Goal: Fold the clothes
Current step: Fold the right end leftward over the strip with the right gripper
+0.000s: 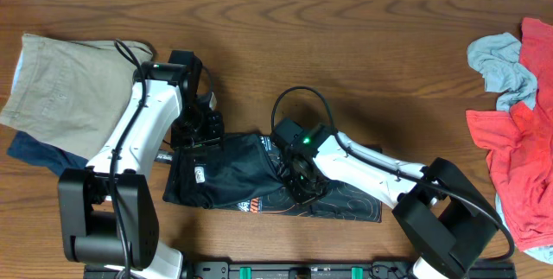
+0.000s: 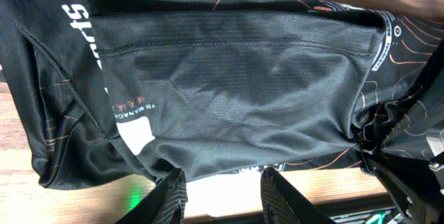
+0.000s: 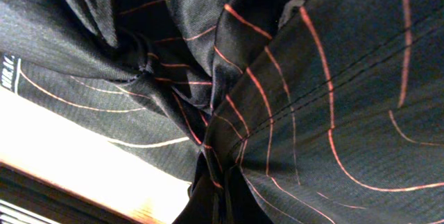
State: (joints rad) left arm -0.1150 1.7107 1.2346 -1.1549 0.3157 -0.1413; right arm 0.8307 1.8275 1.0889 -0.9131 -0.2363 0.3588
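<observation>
From above, you see the black jersey [image 1: 233, 175] lying crumpled near the front edge of the worktop [image 1: 346, 37], between your two arms. Your left claw [image 1: 200, 130] is at its top left edge. Your right claw [image 1: 298, 180] is down on its middle. A beige cloth [image 1: 65, 80] lies on a navy cloth [image 1: 30, 151] at the far left. A red cloth [image 1: 518, 167] lies at the far right.

In the left wrist view, the fingers [image 2: 170, 197] stand apart with nothing between them. The jersey lies spread just past them.

In the right wrist view, the right claw is clenched on a bunched fold of the jersey.
</observation>
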